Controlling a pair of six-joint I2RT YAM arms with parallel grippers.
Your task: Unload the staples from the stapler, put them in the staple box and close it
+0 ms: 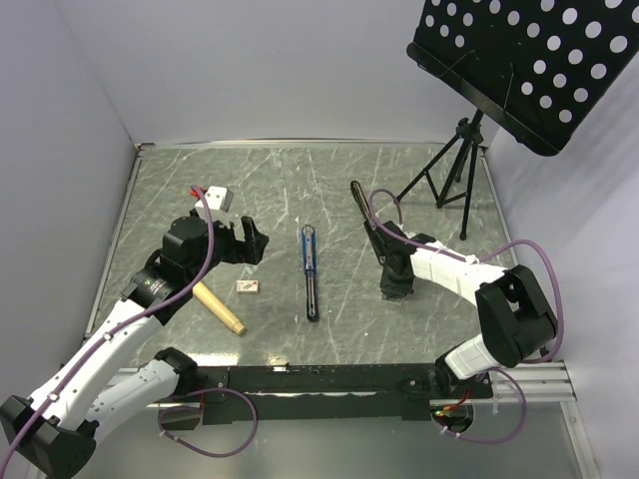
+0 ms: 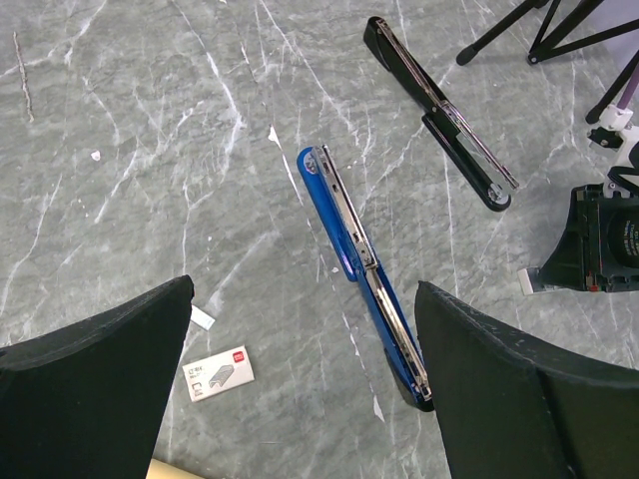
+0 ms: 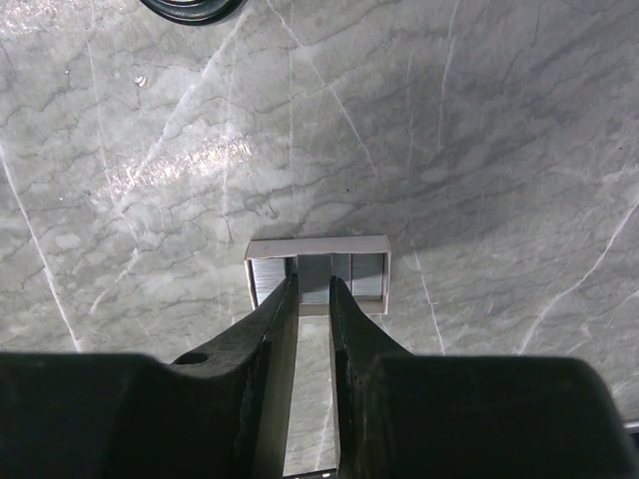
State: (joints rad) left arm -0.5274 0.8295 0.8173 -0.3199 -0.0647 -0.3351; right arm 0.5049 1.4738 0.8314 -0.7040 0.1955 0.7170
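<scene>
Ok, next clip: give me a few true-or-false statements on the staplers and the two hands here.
1. The blue stapler lies opened out flat. True.
2. The left hand is shut on the blue stapler. False: it is wide open, holds nothing, and the stapler lies below it.
3. The right hand has its tips at a small open box. True; the tips are almost together.
4. The black stapler is folded closed. False: it is opened out too.
5. The music stand is at the far left corner. False: it is at the far right.
</scene>
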